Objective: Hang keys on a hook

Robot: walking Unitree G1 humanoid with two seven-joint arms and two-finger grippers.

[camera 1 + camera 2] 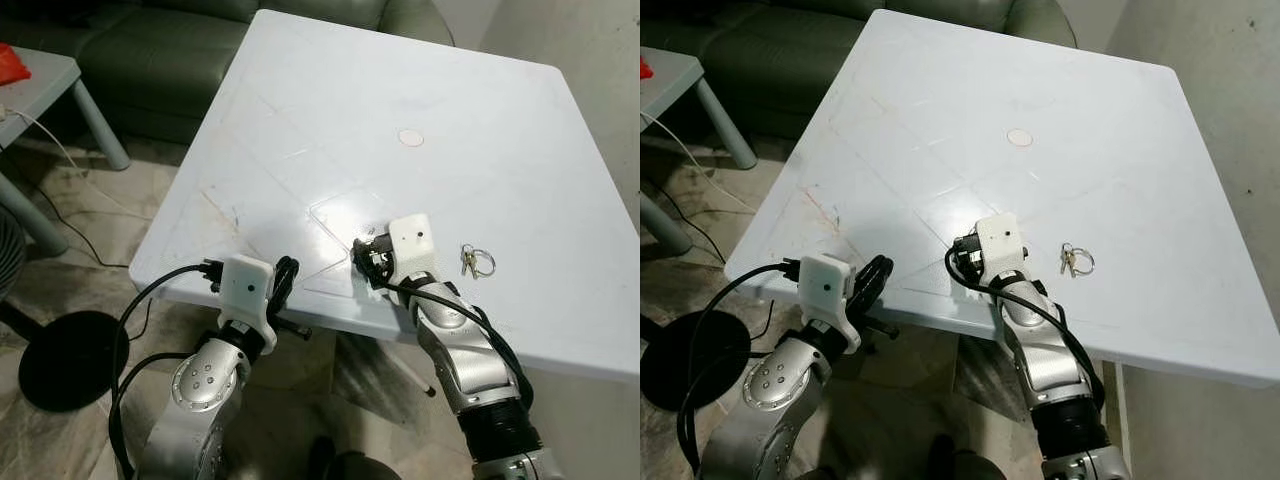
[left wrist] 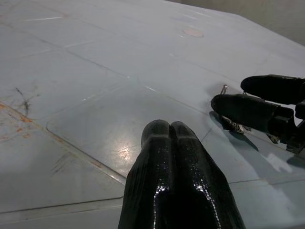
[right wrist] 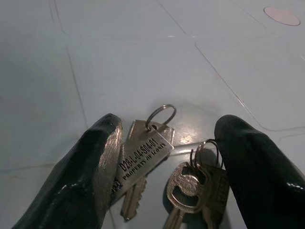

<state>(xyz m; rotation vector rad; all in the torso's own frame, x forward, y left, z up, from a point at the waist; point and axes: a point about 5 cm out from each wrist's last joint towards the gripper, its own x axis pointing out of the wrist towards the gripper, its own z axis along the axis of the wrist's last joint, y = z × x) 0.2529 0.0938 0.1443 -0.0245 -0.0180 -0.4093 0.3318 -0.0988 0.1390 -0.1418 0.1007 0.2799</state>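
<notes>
A bunch of keys (image 3: pixel 190 188) with a stamped metal tag (image 3: pixel 143 148) lies flat on the white table (image 1: pixel 330 120), between the two fingers of my right gripper (image 3: pixel 167 129). That gripper (image 1: pixel 366 258) rests low on the table near the front edge, open, its fingers (image 2: pixel 248 107) on either side of the keys. A second key ring (image 1: pixel 477 262) lies on the table just right of my right wrist. My left gripper (image 1: pixel 285 285) hovers at the table's front edge, left of the right one, shut on nothing.
A round plug (image 1: pixel 410 138) marks the table's middle. A green sofa (image 1: pixel 170 50) stands behind the table on the left. A grey side table (image 1: pixel 40 85) stands at far left. A black round stand base (image 1: pixel 70 358) and cables lie on the floor.
</notes>
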